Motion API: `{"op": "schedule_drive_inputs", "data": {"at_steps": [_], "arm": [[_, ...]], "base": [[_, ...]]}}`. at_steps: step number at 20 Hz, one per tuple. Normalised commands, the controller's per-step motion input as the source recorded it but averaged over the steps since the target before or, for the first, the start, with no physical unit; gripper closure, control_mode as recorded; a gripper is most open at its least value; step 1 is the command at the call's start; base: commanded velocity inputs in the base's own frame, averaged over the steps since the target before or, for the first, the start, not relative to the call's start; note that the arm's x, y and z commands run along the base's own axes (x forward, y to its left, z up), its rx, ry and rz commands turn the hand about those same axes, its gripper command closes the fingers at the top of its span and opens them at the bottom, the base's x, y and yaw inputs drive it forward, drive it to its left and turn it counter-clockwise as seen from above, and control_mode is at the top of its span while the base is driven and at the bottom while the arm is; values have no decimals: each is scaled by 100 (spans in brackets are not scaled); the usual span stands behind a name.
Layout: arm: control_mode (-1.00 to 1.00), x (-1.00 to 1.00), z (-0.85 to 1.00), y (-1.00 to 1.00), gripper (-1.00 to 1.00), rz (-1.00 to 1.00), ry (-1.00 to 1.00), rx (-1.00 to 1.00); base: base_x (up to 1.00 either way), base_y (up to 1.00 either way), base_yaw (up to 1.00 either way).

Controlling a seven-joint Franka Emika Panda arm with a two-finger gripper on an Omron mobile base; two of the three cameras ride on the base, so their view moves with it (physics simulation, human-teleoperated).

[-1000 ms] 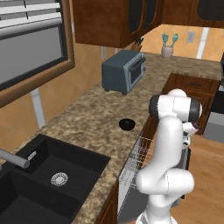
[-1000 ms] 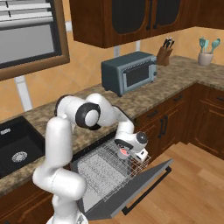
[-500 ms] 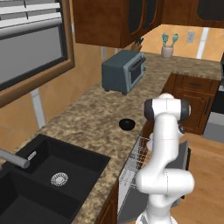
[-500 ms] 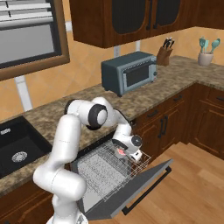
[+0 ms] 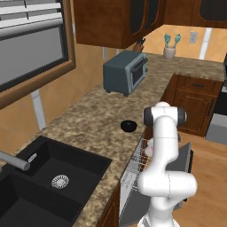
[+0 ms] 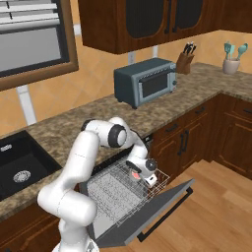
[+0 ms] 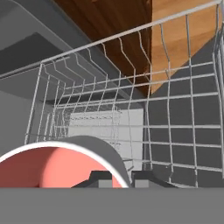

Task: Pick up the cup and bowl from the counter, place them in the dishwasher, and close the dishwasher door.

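The gripper (image 6: 141, 173) is pinching the cup (image 7: 52, 164) by its rim over the rack (image 7: 175, 127); it looks light, rigid and slippery.

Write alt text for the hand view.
A reddish-pink cup sits at the lower left, pinched at its rim by the gripper, over the white wire rack of the open dishwasher.
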Motion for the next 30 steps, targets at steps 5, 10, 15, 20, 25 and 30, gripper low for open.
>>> {"op": "schedule_drive_inputs", "data": {"at_steps": [5, 10, 15, 20, 25, 30], "arm": [[-100, 0, -54, 0, -100, 0, -2, 6], [-100, 0, -31, 0, -100, -1, -2, 5], [-100, -2, -8, -12, -100, -3, -4, 2], [-100, -37, 74, -51, -100, -7, -18, 9], [-100, -37, 100, -61, -100, -3, -8, 24], [-100, -15, 100, -22, -100, 0, 7, 24]], "base": [[0, 0, 0], [0, 0, 0], [0, 0, 0], [0, 0, 0], [0, 0, 0], [0, 0, 0]]}}
